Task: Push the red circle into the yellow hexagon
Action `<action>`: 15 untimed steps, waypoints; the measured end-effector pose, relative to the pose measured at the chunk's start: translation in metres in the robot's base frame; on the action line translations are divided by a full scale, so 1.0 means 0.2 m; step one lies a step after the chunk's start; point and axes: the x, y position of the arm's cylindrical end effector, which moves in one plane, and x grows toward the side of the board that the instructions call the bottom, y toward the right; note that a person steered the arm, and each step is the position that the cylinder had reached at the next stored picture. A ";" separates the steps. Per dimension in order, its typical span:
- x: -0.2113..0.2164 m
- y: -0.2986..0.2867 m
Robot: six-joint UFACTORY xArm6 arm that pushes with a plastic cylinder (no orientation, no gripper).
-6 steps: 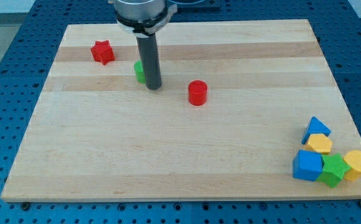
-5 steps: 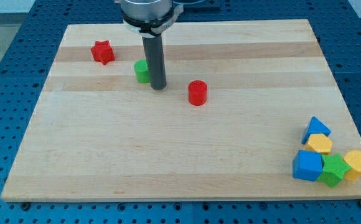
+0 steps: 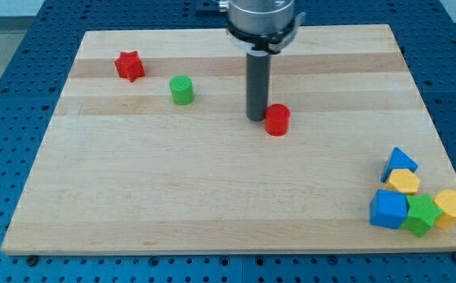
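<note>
- Wooden board [image 3: 134, 204] fills most of the view, pale and bare through its middle, sitting on a blue perforated table [image 3: 0, 118].
- Dark rod of the arm comes down from the view's top; my tip [image 3: 257, 118] rests on the board just up and to the view's left of the red circle [image 3: 277, 120], touching it or very nearly so. No jaws exist on this rig, only the plain rod, so nothing is clasped or held.
- Bottom-right cluster: a blue cube [image 3: 389, 209], a blue triangular block [image 3: 398, 161], a green star-like block [image 3: 421, 215], a yellow heart-like block [image 3: 448, 207], and the yellow hexagon [image 3: 404, 182], tucked between the two blue blocks.
- Red circle lies a little right of the board's centre, well apart from the yellow hexagon, which sits down and to the view's right.
- Judged progress: contact looks made, but most of the travel remains; the push needs to run diagonally toward the bottom right.
- Green cylinder [image 3: 182, 90] and red star [image 3: 130, 66] stand near the top left, clear of that path.
</note>
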 end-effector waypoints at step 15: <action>0.51 0.59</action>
